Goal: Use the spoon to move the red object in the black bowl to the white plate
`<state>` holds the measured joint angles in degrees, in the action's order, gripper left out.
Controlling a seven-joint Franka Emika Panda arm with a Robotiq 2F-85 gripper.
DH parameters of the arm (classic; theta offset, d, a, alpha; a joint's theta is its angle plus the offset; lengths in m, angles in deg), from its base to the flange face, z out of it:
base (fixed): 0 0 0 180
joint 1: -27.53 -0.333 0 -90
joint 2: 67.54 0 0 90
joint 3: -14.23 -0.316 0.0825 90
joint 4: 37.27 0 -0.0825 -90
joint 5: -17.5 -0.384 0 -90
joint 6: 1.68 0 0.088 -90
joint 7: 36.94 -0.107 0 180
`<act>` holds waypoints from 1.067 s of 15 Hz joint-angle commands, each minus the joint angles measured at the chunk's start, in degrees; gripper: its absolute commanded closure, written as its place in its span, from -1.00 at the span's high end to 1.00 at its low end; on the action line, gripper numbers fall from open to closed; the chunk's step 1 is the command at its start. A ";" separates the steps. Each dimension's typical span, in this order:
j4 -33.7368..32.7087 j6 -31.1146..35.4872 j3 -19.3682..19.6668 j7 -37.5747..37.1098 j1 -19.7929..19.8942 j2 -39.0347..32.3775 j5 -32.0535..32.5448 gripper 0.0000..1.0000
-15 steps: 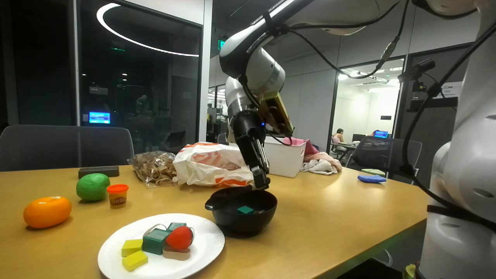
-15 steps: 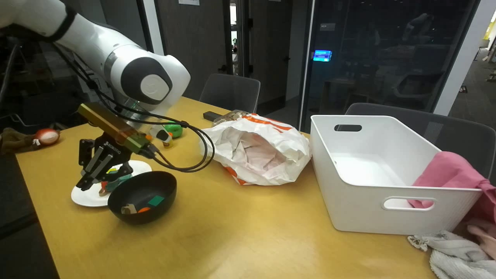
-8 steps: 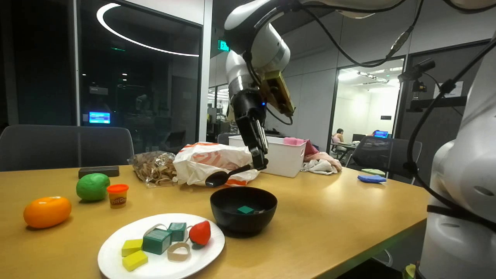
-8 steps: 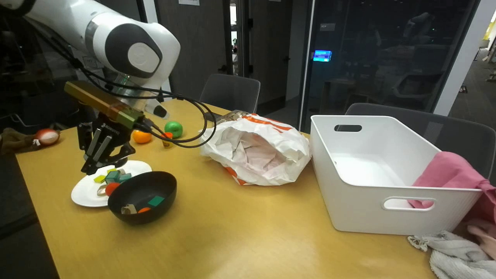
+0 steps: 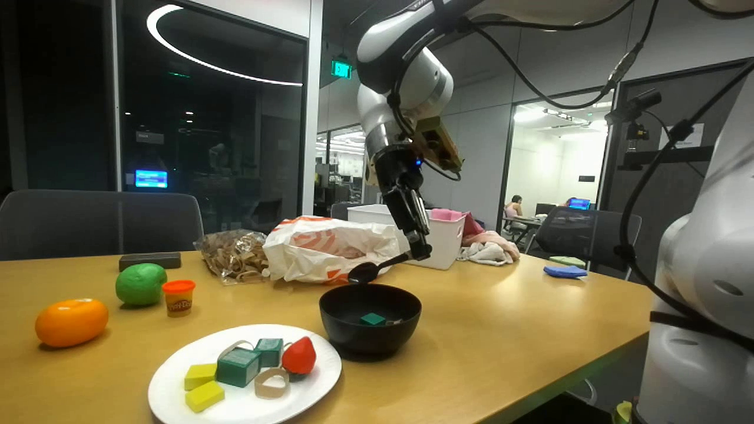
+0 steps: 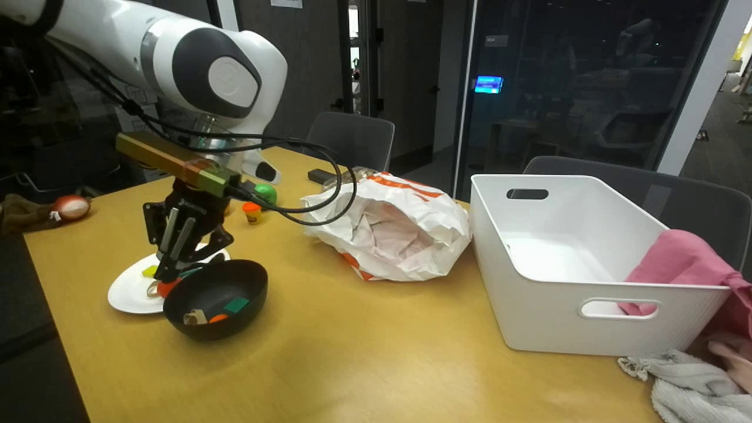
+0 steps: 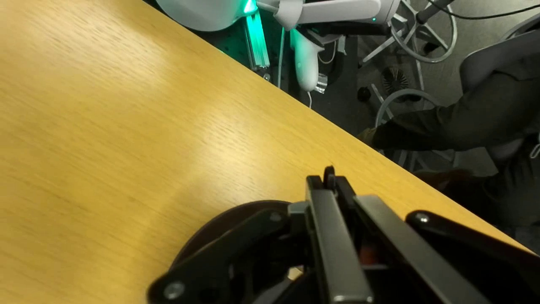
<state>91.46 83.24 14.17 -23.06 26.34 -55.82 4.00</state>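
My gripper [image 5: 419,252] is shut on the handle of a black spoon. The spoon's bowl end [image 5: 363,272] hangs above the far rim of the black bowl [image 5: 370,338], with nothing seen in it. The handle end [image 7: 329,171] sticks out between the fingertips in the wrist view. A red strawberry-like object [image 5: 300,355] lies on the white plate [image 5: 177,377], beside a beige ring [image 5: 271,383], green blocks [image 5: 238,366] and yellow blocks [image 5: 205,396]. In an exterior view the black bowl holds a green piece [image 6: 237,304], a beige piece [image 6: 195,317] and a part-hidden orange-red piece [image 6: 218,318].
Behind the plate are an orange fruit [image 5: 72,322], a green fruit [image 5: 141,284] and a Play-Doh tub [image 5: 179,298]. A white bag [image 6: 393,235] and a large white bin [image 6: 564,311] stand beyond the bowl. The table edge [image 7: 270,84] shows in the wrist view.
The gripper has risen and then shifted away from the plate, carrying the spoon up out of its low place by the bowl. The red object has moved toward the plate's bowl side.
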 commanded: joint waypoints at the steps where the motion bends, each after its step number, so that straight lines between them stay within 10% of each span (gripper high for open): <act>1: 2.76 1.89 0.68 0.85 0.28 0.24 1.10 -0.81; 9: 7.64 8.84 2.03 4.57 0.67 -0.17 -0.36 -0.79; 10: 7.92 9.44 2.15 4.48 0.74 -0.18 -0.26 -0.35; 16: 8.02 9.27 2.00 3.05 0.46 2.13 0.61 0.41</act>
<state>99.06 92.50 16.42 -19.58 26.87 -56.63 4.52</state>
